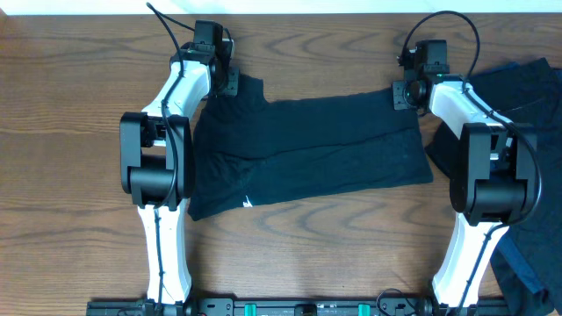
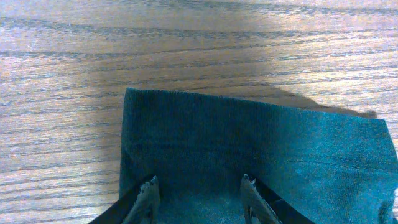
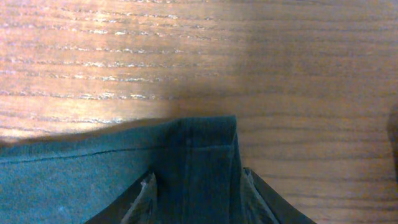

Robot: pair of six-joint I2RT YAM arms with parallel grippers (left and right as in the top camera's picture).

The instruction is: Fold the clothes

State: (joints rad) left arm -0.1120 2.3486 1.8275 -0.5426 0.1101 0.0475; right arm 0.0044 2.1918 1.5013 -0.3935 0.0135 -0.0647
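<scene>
Overhead, left arm point(image 1: 180, 92) and right arm point(image 1: 465, 105) stretch to T-shirt point(image 1: 307, 149) corners.

The T-shirt point(image 1: 307, 149) is plain dark navy, with a small white label point(image 1: 248, 201) at 7 o'clock. The counter point(image 1: 70, 105) is brown, streaked with darker wood grain. More clothes point(image 1: 537, 86) at 3 o'clock are navy to black.

Overhead looks straight down; 2 wrist views sit close over T-shirt point(image 1: 307, 149) corners.
</scene>
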